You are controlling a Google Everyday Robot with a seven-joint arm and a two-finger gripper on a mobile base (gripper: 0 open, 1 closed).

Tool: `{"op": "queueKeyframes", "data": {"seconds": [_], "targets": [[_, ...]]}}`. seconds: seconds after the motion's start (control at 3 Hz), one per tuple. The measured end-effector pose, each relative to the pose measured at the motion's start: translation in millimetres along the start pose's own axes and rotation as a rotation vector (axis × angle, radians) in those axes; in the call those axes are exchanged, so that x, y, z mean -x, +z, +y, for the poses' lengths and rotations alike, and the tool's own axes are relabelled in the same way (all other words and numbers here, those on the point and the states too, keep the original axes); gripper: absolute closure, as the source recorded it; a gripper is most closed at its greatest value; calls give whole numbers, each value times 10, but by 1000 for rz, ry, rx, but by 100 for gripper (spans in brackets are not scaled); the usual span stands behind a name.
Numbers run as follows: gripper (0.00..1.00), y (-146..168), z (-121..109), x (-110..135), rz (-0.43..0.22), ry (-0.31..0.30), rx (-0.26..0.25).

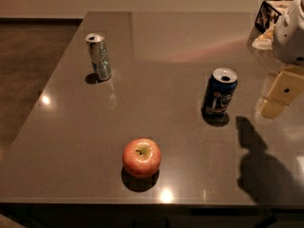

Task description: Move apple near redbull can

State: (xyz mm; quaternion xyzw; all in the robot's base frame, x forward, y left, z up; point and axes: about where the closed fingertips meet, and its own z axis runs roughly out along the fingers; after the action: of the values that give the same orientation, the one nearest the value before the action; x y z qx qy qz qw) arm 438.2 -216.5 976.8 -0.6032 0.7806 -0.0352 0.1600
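Observation:
The apple (141,157) is round and red-orange with a yellowish-green patch around its stem. It sits near the front edge of the dark table (171,56). The redbull can (99,56), slim and silver with bluish-green markings, stands upright at the far left of the table. My gripper (278,98) hangs above the table at the right edge of the view, below the white arm (290,30). It is well to the right of the apple and holds nothing. Its shadow falls on the table at the front right.
A wider dark blue can (219,95) with a white logo stands upright at the right of the middle, just left of the gripper. A dark box (267,14) with wrappers sits at the back right. The table's left edge borders carpeted floor (28,56).

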Motion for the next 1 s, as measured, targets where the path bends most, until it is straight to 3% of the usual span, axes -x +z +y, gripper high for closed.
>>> {"op": "queueKeyframes", "data": {"seconds": [0.33, 1.0], "targets": [[0, 0, 0, 1, 0, 0, 0], [0, 7, 277, 612, -162, -118, 32]]}}
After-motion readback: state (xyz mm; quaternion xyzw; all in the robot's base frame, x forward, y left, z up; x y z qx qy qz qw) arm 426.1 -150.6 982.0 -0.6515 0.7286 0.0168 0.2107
